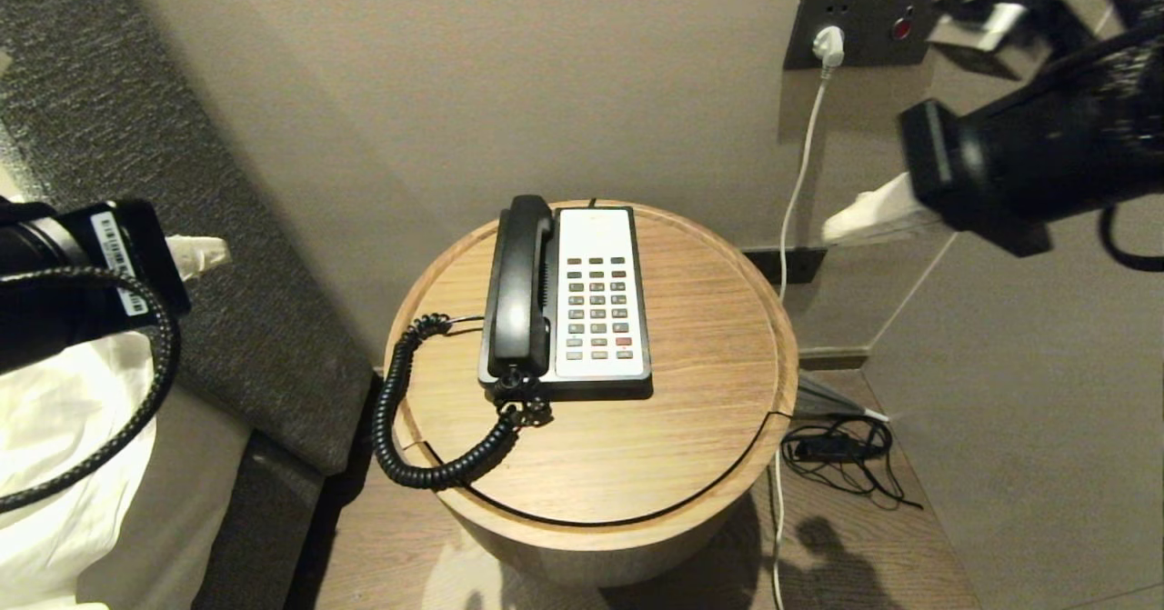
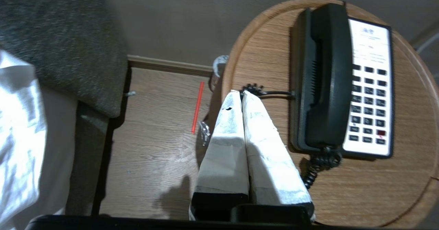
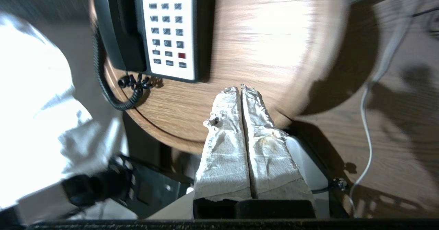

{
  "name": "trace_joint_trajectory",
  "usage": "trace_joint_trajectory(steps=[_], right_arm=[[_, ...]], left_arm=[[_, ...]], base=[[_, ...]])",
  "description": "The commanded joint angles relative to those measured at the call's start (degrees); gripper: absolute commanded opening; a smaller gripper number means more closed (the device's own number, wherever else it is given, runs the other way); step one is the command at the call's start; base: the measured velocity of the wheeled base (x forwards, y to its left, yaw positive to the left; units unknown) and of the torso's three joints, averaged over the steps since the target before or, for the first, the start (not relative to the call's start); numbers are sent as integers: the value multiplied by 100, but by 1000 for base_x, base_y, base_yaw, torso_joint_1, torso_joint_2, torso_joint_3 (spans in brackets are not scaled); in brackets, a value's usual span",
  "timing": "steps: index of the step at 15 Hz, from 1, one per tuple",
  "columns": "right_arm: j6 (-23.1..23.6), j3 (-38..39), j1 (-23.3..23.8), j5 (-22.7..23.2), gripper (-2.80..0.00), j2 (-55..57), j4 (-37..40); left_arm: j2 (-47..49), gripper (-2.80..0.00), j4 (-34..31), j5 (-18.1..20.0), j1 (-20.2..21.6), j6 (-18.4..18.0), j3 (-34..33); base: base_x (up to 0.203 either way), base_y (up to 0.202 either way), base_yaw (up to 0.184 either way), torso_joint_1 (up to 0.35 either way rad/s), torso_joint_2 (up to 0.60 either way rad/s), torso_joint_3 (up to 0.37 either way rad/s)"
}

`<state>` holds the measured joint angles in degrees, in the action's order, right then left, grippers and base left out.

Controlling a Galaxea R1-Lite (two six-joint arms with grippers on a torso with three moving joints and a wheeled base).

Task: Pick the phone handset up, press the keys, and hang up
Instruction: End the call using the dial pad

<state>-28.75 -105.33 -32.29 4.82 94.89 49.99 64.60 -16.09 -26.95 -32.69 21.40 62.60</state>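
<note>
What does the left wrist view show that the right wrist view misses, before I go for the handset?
Only the left wrist view: the left claw, shut, beside the phone handset, and a red stick on the floor. Only the right wrist view: the right claw, shut, near the table's front edge, and a white cable on the floor. Both: the handset resting in its cradle, the keys, the coiled cord and the round wooden table.

Black arms, braided cable (image 1: 136, 410); white tape-wrapped claw fingers (image 2: 226, 144).

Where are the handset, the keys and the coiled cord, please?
handset (image 1: 520, 287), head view, middle of its grip.
keys (image 1: 597, 301), head view, centre of the button grid.
coiled cord (image 1: 393, 401), head view, the loop hanging off the table edge.
</note>
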Motion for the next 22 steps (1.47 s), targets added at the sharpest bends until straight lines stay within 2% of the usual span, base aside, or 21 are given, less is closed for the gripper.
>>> trace_joint_trajectory(steps=[1, 4, 8, 22], right_arm=[[-23, -526, -703, -161, -280, 1431, 68], [-158, -620, -1010, -260, -280, 1783, -294], [-175, -621, -1007, -273, -280, 1753, -297], [-219, -621, -1130, -225, -280, 2052, -165]], left_arm=[[-123, -280, 8, -27, 43, 21, -91], [-182, -280, 19, -21, 312, 22, -248], [-264, -280, 18, 205, 325, 31, -406], [-264, -280, 27, 260, 333, 40, -538]], base=[[0, 0, 0, 0, 0, 0], [0, 0, 0, 0, 0, 0], [0, 0, 0, 0, 0, 0], [0, 0, 0, 0, 0, 0]])
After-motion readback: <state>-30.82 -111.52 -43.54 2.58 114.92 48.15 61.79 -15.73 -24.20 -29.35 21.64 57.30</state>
